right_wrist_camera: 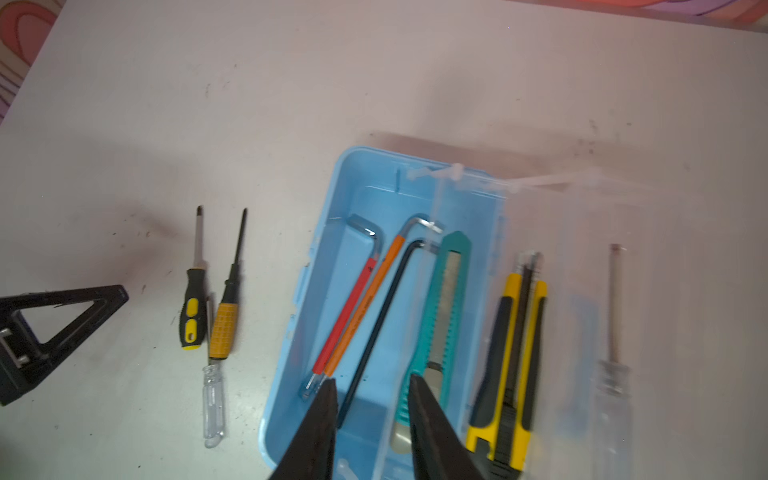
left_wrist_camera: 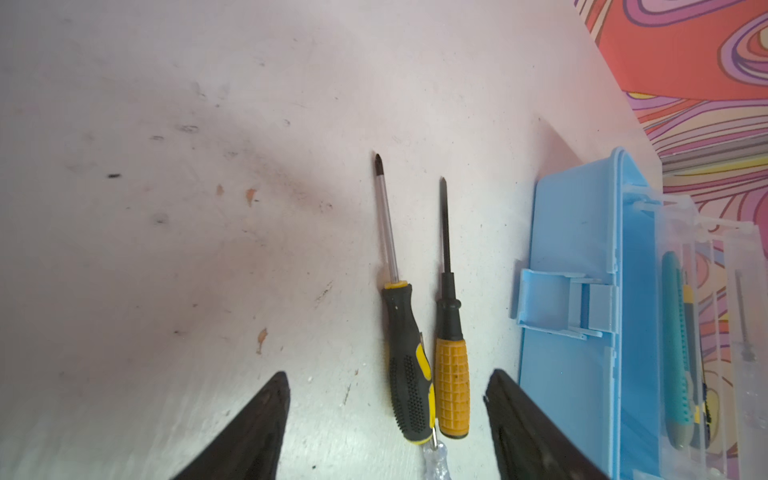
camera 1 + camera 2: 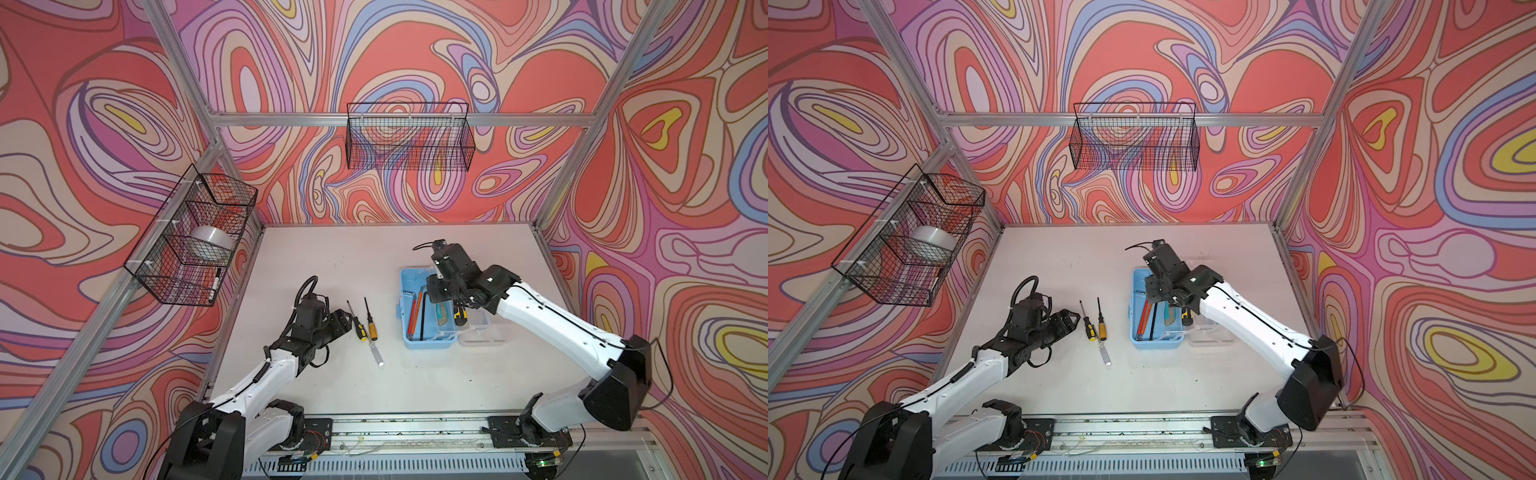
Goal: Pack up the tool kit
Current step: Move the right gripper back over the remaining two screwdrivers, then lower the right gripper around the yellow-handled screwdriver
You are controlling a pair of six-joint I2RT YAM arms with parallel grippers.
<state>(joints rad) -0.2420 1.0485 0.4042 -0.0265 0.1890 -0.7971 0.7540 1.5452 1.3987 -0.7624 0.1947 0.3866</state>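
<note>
The tool kit box (image 3: pixel 430 344) is light blue and lies open, its clear lid (image 3: pixel 484 332) folded out to the right. Inside lie red (image 1: pixel 347 316), orange (image 1: pixel 365 299) and black (image 1: pixel 382 316) hex keys and a teal utility knife (image 1: pixel 446 299). A yellow-black knife (image 1: pixel 515 353) and a clear-handled screwdriver (image 1: pixel 613 316) rest at the lid. My right gripper (image 1: pixel 372 380) hovers open over the box, holding nothing. Left of the box lie a black-yellow screwdriver (image 2: pixel 405 353), an orange-handled one (image 2: pixel 452 374) and a clear-handled one (image 1: pixel 212 399). My left gripper (image 2: pixel 388 374) stands open, just left of them above the table.
A black wire basket (image 3: pixel 195 241) on the left wall holds a tape roll (image 3: pixel 212 241) and a marker (image 3: pixel 215 284). Another wire basket (image 3: pixel 409 137) hangs on the back wall. Aluminium frame posts border the white table (image 3: pixel 332 257).
</note>
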